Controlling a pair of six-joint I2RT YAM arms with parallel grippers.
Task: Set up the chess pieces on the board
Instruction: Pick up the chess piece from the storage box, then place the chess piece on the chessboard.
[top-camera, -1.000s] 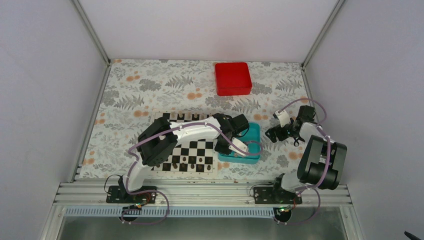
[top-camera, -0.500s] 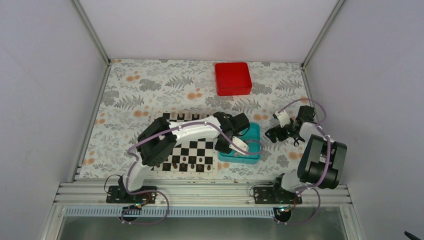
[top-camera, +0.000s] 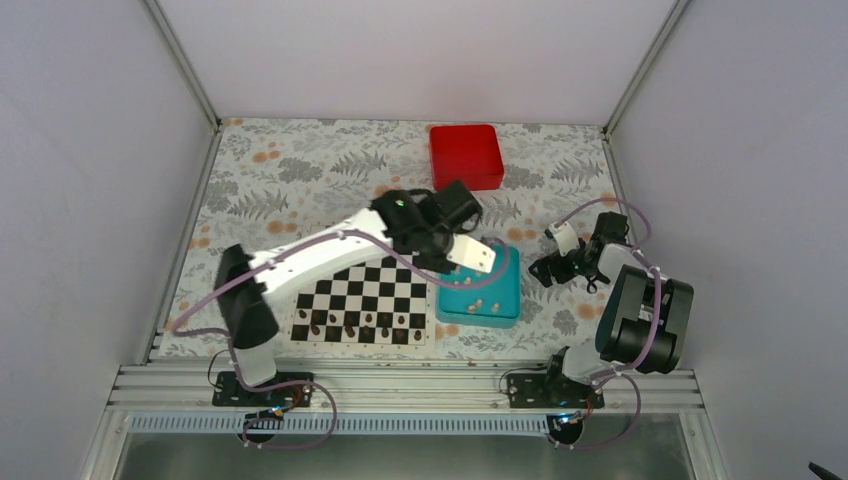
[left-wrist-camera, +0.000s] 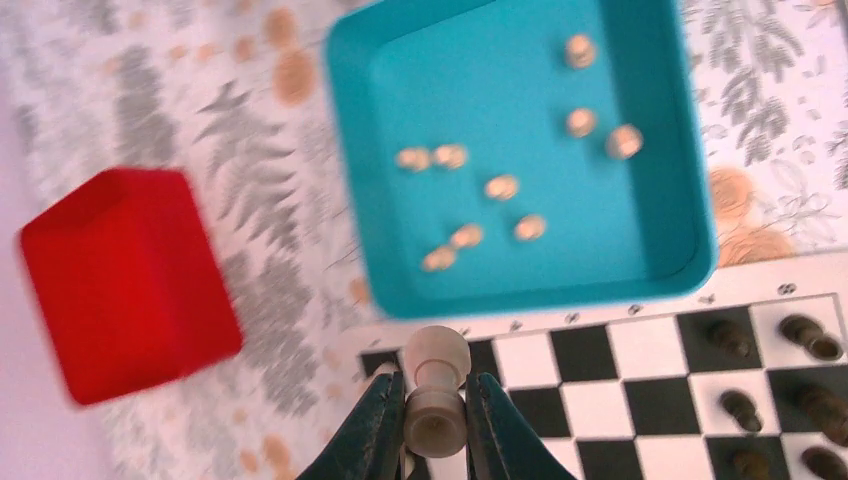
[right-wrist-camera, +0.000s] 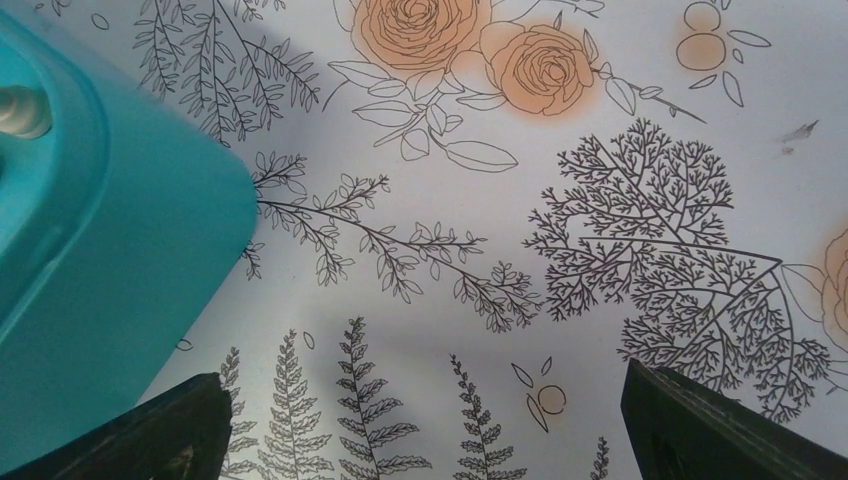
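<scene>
My left gripper (left-wrist-camera: 436, 410) is shut on a pale cream pawn (left-wrist-camera: 436, 372), held by its head above the corner of the black-and-white board (left-wrist-camera: 600, 400) next to the teal tray (left-wrist-camera: 350, 150). In the top view the left gripper (top-camera: 476, 257) hovers over the tray's far edge. Several cream pieces (left-wrist-camera: 500, 187) lie loose in the tray, also seen from above (top-camera: 480, 303). The board (top-camera: 365, 292) lies left of the tray (top-camera: 478, 319). My right gripper (top-camera: 545, 269) is open and empty over the floral cloth, right of the tray (right-wrist-camera: 90, 260); the gripper (right-wrist-camera: 420, 440) is wide open.
Dark brown pieces (top-camera: 350, 328) stand along the board's near rows, and some show in the left wrist view (left-wrist-camera: 800, 340). A red box (top-camera: 466, 157) sits at the back, also in the left wrist view (left-wrist-camera: 120, 270). Grey walls enclose the floral table.
My left arm has risen out of the teal tray and swung toward the back, now holding a cream pawn. The board is less covered. The right arm has not moved.
</scene>
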